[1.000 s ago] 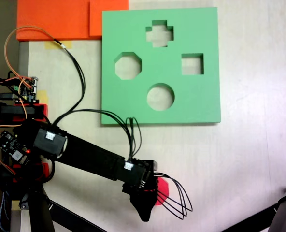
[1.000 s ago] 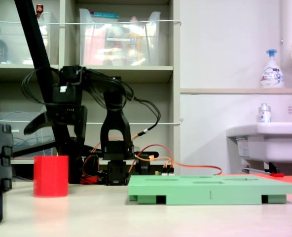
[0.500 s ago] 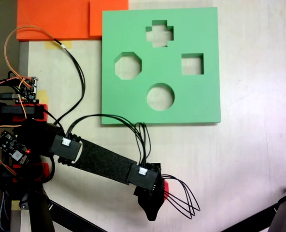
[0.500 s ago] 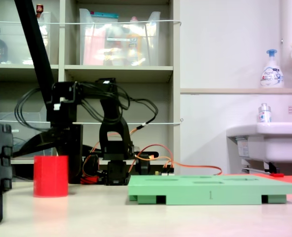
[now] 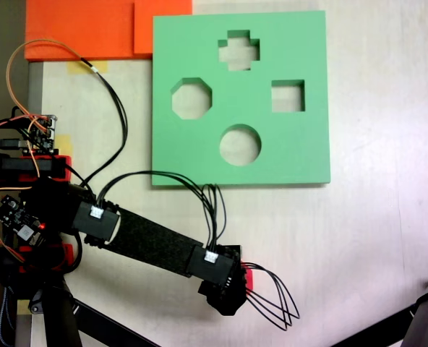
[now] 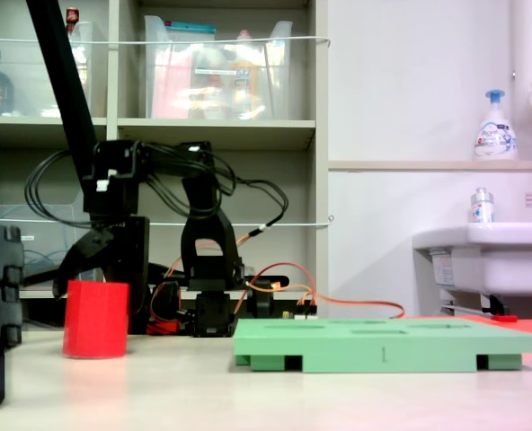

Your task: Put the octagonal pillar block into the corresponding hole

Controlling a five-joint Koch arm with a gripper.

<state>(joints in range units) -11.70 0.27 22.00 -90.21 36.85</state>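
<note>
Now, biggest first: green foam board (image 5: 241, 97) sits at 12 o'clock on the table (image 5: 373, 238) in the top-down fixed view, w/ the corresponding hole (image 5: 192, 99) at roughly 9 o'clock on the board, empty. Arm (image 5: 138, 241) reaches to approx 6 o'clock.

Change vs a sec ago: gripper (image 5: 232, 293) has dropped low over the octagonal pillar block (image 6: 95, 319), and in the side fixed view the block now leans slightly, so I judge contact is made and a grasp is starting.

Jaws: one dark finger shows by the block's top edge, and they've closed to about half open and are most likely holding it.

Block stands at 6 o'clock, well apart from the board, long axis near vertical, top tilted a bit.
</note>
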